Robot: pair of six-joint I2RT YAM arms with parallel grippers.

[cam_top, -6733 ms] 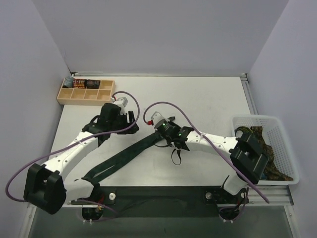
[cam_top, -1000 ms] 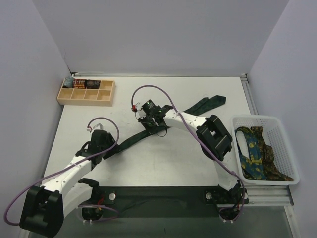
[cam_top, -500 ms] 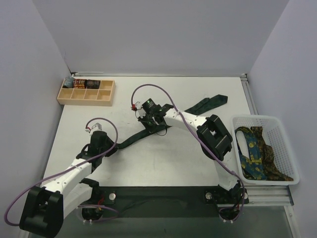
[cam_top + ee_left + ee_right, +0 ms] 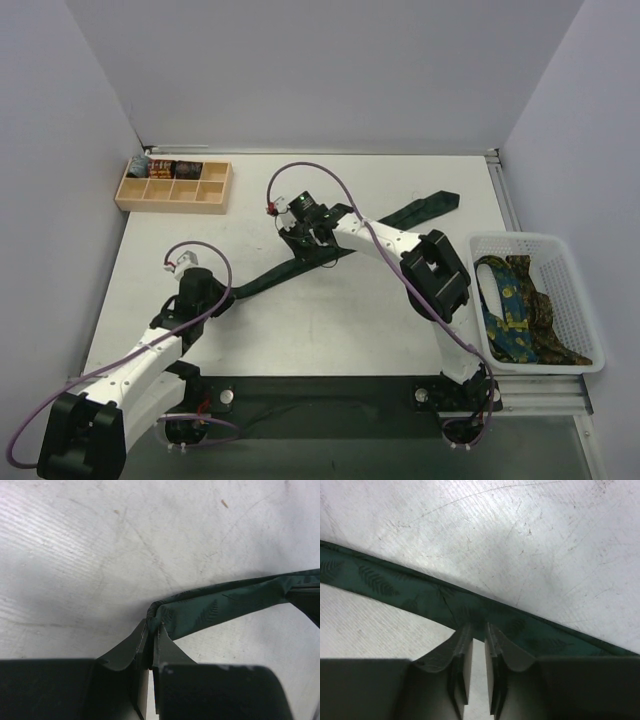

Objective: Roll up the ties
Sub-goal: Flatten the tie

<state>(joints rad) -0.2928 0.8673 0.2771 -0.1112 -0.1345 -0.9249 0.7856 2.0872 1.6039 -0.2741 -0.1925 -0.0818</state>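
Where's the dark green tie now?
The dark green tie stretches diagonally across the table in the top view, its near end pinched in the left gripper, its wide end toward the far right corner.

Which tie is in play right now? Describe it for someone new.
On the white table, left of the white basket, one long strip runs diagonally across the middle. That is the dark green tie, stretched out alone with its near end pinched by the left gripper, unlike the patterned ties heaped in the basket.

Overhead looks down; both wrists near tie [image 4: 225,605].
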